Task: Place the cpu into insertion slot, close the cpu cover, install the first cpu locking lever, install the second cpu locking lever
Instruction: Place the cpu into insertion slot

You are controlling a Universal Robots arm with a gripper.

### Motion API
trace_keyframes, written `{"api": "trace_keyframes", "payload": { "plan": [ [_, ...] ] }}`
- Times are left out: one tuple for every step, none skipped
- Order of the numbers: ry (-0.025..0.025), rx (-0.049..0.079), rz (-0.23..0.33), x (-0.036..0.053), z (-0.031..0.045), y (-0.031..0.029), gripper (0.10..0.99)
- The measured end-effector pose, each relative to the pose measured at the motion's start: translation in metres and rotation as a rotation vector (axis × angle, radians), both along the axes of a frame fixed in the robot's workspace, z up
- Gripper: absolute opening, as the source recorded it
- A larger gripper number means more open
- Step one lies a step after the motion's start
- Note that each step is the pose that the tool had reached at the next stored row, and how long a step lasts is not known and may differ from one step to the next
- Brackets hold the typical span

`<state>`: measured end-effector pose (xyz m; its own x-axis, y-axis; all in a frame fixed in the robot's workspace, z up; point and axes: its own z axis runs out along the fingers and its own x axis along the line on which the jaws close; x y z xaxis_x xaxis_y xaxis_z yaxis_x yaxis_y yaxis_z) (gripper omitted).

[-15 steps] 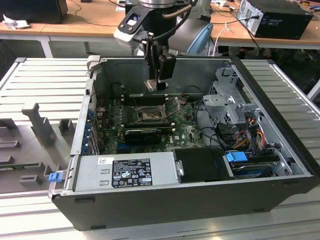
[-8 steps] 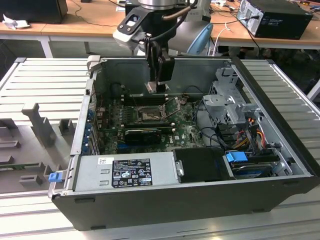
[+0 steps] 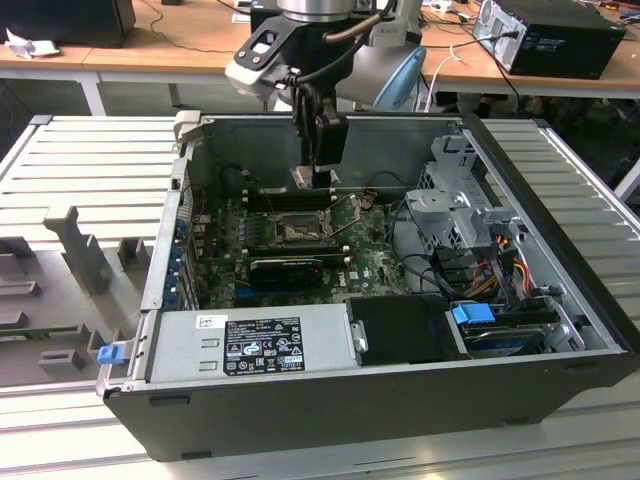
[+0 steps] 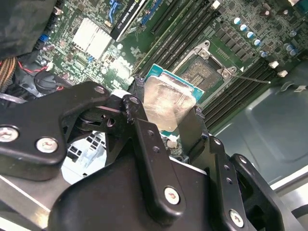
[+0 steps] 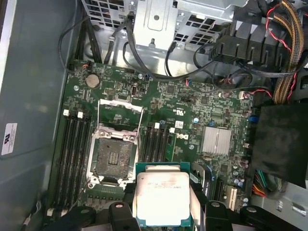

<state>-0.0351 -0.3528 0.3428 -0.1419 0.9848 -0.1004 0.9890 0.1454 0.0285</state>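
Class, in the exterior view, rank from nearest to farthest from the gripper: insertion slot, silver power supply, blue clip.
1. insertion slot, closest, just beside the gripper.
2. silver power supply, nearer the camera.
3. blue clip, farthest, at the exterior view's left.

The claw (image 4: 166, 109) partly hides two edges of the cpu (image 4: 169, 96).

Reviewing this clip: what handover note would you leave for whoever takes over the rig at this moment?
Gripper: shut on the cpu, held above the motherboard, not yet in the insertion slot.
Slot: empty. The cpu cover stands open.
Done: cpu is in the grip.
Left: seat the cpu, close the cover, install both locking levers.
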Motion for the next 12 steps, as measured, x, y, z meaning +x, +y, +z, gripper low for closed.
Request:
{"api": "trace_keyframes", "payload": {
  "plan": [
    [0.0000, -0.003, -0.006, 0.0002, -0.0006, 0.0000, 0.525],
    [0.0001, -0.006, -0.010, 0.0003, -0.0011, 0.0000, 0.525],
    [0.0002, -0.010, -0.019, 0.0004, -0.0022, 0.0000, 0.525],
    [0.0002, -0.012, -0.025, 0.0005, -0.0029, 0.0000, 0.525],
    [0.0001, -0.013, -0.030, 0.0005, -0.0034, 0.0000, 0.525],
    [0.0001, -0.015, -0.037, 0.0005, -0.0042, 0.0000, 0.525],
    [0.0001, -0.017, -0.043, 0.0006, -0.0048, 0.0000, 0.525],
    [0.0001, -0.019, -0.048, 0.0006, -0.0054, 0.0000, 0.525],
    [0.0001, -0.022, -0.058, 0.0007, -0.0065, 0.0000, 0.525],
    [0.0001, -0.023, -0.063, 0.0008, -0.0069, 0.0000, 0.525],
    [0.0001, -0.024, -0.067, 0.0008, -0.0074, 0.0000, 0.525],
    [0.0002, -0.025, -0.070, 0.0009, -0.0079, 0.0000, 0.525]
  ]
}}
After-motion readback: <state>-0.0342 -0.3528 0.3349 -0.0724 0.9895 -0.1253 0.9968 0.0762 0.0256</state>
